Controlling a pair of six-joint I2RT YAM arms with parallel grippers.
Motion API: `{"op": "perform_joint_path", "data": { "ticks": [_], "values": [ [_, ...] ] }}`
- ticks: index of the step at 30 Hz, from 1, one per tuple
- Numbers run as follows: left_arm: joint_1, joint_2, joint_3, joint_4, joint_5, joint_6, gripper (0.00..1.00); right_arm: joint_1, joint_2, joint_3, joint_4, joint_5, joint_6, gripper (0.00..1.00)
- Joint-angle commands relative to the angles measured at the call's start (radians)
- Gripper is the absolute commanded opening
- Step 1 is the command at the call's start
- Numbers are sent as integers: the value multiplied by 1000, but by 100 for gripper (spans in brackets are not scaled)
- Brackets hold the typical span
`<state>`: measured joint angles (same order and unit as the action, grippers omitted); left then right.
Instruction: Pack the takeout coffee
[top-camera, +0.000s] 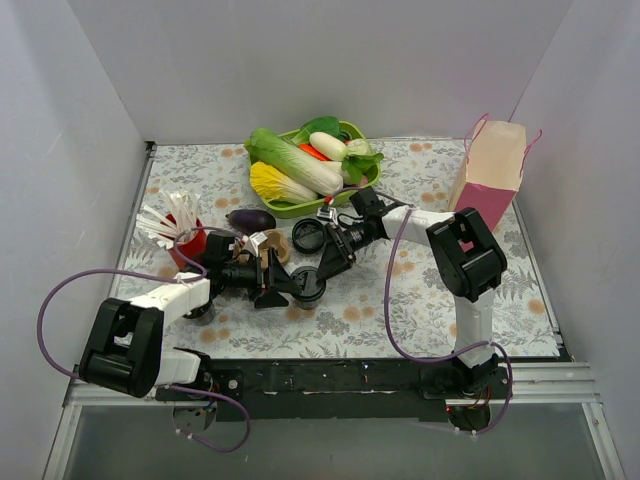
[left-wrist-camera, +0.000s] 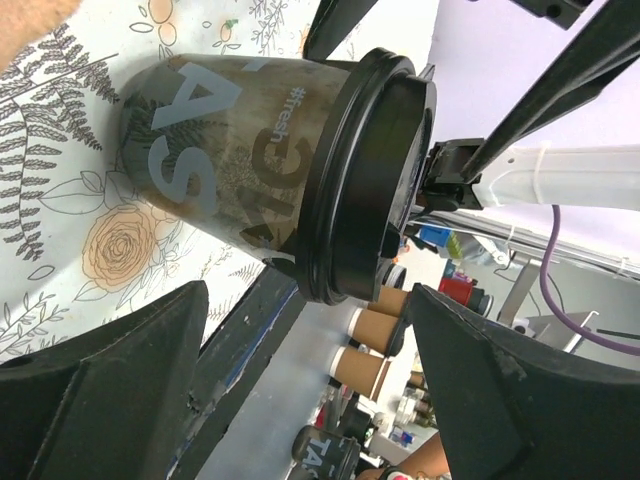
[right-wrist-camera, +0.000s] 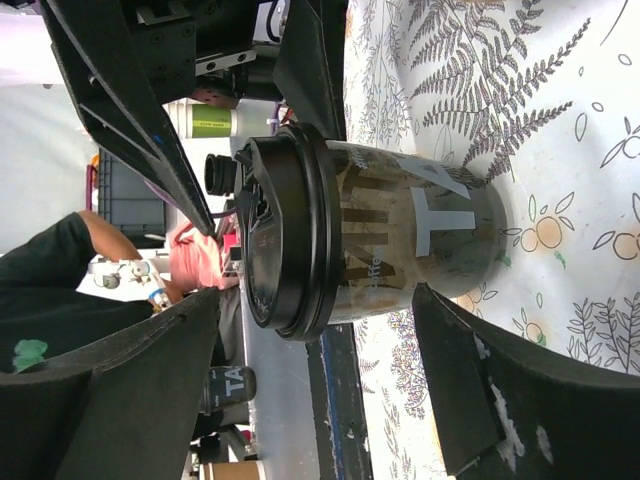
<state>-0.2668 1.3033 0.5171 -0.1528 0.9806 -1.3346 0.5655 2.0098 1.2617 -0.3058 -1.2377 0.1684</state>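
Takeout coffee (left-wrist-camera: 240, 140): wall mottled dark grey-brown with large pale grey lettering; lid (left-wrist-camera: 365, 180) glossy black.
Table (top-camera: 450, 300): white cloth printed with dark grey fern fronds and tan-orange blossoms.
Left gripper (left-wrist-camera: 305, 335) and right gripper (right-wrist-camera: 318, 305): matt black fingers.
Cable (top-camera: 386, 300): purple.
Tray (top-camera: 356, 130): bright green.
Cabbage (top-camera: 295, 165): white ribs, pale green leaf.
Carrot (top-camera: 312, 152): orange.
Eggplant (top-camera: 250, 220): dark purple, near black.
Red cup (top-camera: 190, 247): plain red; straws (top-camera: 165, 222) white.
Bag (top-camera: 490, 175): pale pink above, magenta below, pink handles.
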Motion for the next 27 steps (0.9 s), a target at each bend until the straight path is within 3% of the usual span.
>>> {"op": "perform_joint_path", "data": {
  "ticks": [1, 7, 12, 23, 27],
  "values": [
    [8, -7, -55, 203, 55, -115, 81, 17, 26, -11, 40, -26, 19, 83],
    [8, -6, -117, 300, 50, -179, 80, 24, 63, -36, 89, -43, 74, 71],
    [9, -1, -117, 242, -8, -153, 75, 24, 79, -48, 86, -23, 85, 65],
    [46, 37, -152, 242, -22, -160, 68, 25, 104, -24, 114, -32, 129, 63],
    [46, 27, -82, 190, -55, -60, 70, 24, 84, -24, 114, -34, 134, 64]
  ]
}}
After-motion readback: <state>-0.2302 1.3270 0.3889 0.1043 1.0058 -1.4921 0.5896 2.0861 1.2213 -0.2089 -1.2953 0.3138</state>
